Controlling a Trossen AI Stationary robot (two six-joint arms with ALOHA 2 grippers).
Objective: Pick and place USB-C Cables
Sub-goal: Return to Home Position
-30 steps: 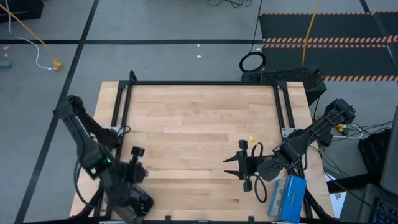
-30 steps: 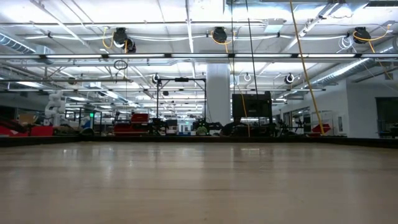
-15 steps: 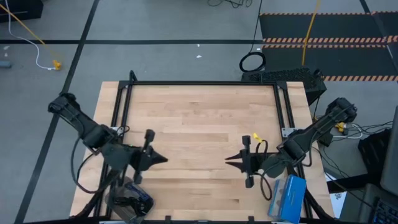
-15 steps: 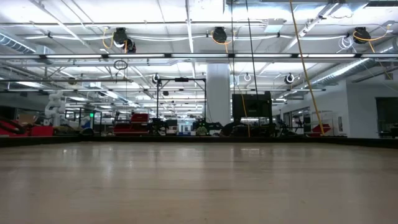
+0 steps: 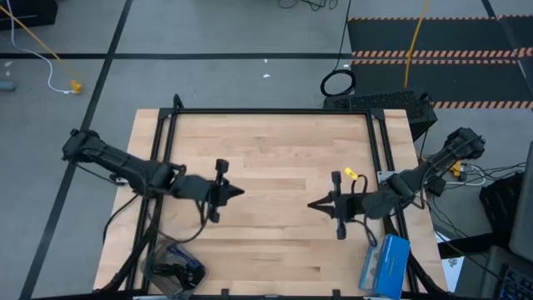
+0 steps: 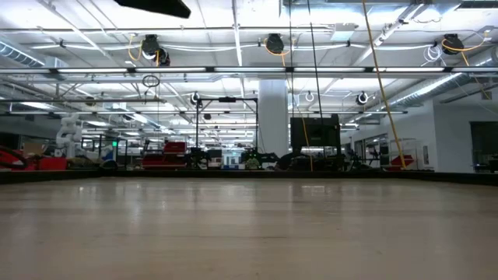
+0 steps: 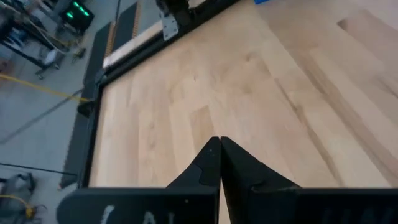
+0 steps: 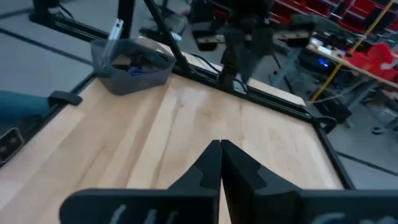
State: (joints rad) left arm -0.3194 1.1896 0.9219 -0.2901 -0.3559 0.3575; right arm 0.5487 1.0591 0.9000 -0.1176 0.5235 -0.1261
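My left gripper (image 5: 240,193) (image 7: 219,142) is shut and empty above the bare wooden table (image 5: 266,150), left of its middle, pointing toward the right edge. My right gripper (image 5: 311,204) (image 8: 220,144) is shut and empty right of the middle, pointing toward the left edge. The two tips face each other, well apart. A grey bin (image 5: 171,268) (image 8: 134,62) stands at the table's near left corner and holds dark cable bundles and something blue (image 8: 132,70). I cannot tell the single cables apart.
A blue box (image 5: 383,262) lies at the table's near right corner. A black frame (image 5: 266,111) runs along the table's far and side edges. A thick black cable ring (image 5: 337,83) and a yellow cord (image 5: 37,37) lie on the floor beyond.
My left gripper has swung from above the bin at the near left corner toward the table's middle and far edge, turning until it points right. My right gripper has moved a little toward the far edge. Both have closed and are empty.
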